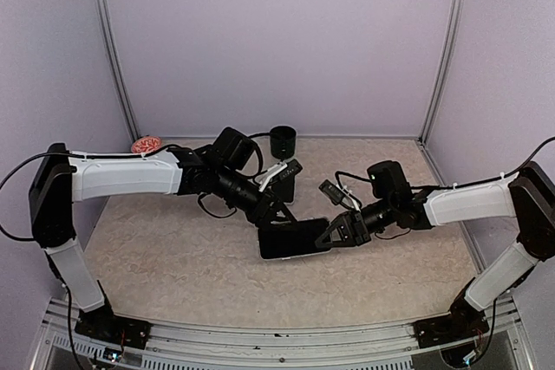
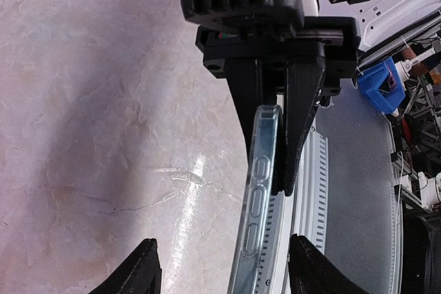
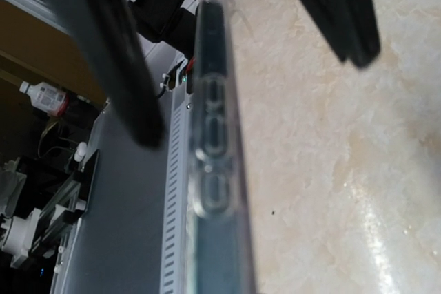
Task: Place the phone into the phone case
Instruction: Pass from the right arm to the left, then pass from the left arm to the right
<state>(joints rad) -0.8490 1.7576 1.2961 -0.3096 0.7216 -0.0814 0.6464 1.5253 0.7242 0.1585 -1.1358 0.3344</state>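
Now the right gripper pinches one end of the clear phone case over the middle of the table, while the left gripper sits at its other end, fingers spread either side.

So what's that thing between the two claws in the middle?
The phone case: the right gripper pinches one end, and the left gripper straddles the other, fingers open. The left wrist view shows it best.
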